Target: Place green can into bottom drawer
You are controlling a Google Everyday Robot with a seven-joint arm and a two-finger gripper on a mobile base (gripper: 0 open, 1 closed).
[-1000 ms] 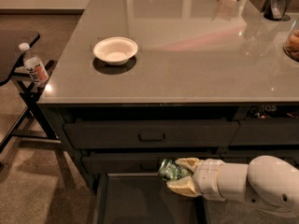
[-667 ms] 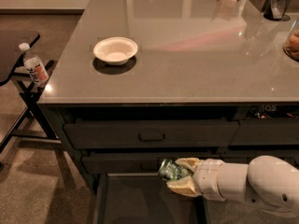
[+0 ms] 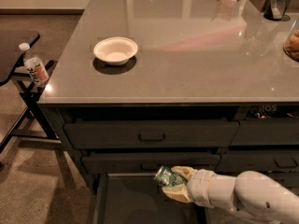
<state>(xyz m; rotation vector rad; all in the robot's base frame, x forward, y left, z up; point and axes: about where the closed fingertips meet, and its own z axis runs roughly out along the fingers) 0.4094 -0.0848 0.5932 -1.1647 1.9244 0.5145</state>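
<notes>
One view: camera view.
gripper (image 3: 174, 186): fingers clamped around the green can (image 3: 165, 176), which sits at its tip.
can axis: tilted, silver end pointing up and to the left.
bottom drawer (image 3: 131, 204): pulled out, directly beneath the gripper; the floor that shows is bare.
white bowl (image 3: 115, 50): well above and to the left, looks empty.

hand (image 3: 169, 182) holding green can (image 3: 163, 176) above bottom drawer (image 3: 133, 203), bowl (image 3: 115, 50) on counter (image 3: 196, 55)

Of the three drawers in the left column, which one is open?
The bottom drawer, pulled out, floor showing; the two drawers above are shut. The gripper holds the green can over it.
</notes>
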